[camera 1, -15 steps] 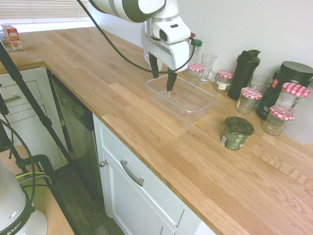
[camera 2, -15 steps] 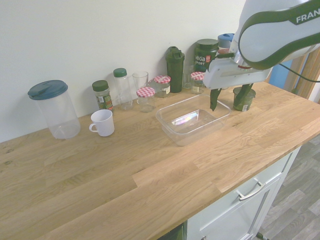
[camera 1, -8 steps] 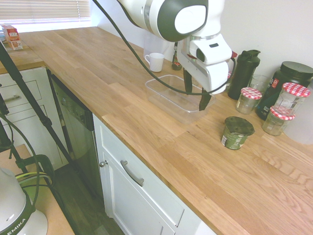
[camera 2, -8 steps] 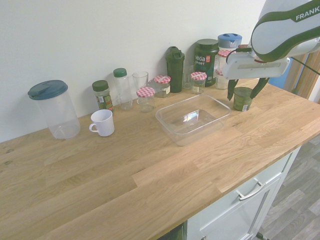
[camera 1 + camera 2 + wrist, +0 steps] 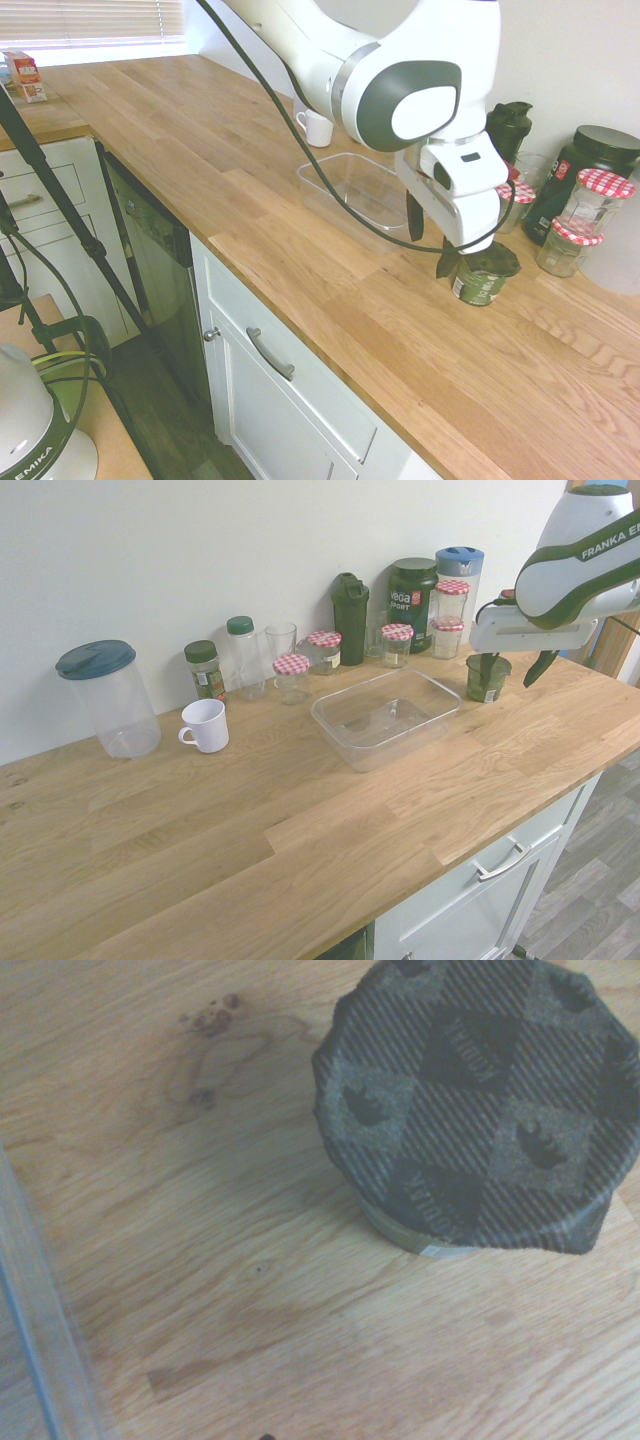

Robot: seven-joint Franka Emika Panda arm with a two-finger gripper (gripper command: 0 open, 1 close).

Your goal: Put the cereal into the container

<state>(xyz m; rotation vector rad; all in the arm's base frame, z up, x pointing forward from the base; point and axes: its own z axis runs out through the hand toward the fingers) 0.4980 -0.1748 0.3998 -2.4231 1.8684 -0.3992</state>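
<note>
Before we close on anything, we should settle where the cup lies from the fingers: close by and off-centre, not squarely between the 2 tips. The gripper holds nothing, its fingers spread wide. In the second exterior view 1 finger overlaps the cup and the other hangs beyond it on the picture's right; in the first, both tips show on the cup's picture-left side. We can't tell whether the nearer finger touches it.

Our cup stands upright on the worktop, its upright axis suiting a grasp from above. The wrist view shows its dark checked lid off to 1 side, so we judge that a sideways correction should come before lowering; otherwise a finger could land on the lid or tip the cup.

Farther off, the clear tray waits beside the cup, apart from it, for the later drop.

Against the frame 0.5 s ago, the gripper has travelled farther from the tray. Back then, the second exterior view showed 1 finger on each side of the cup. Neither cup nor tray has moved.
</note>
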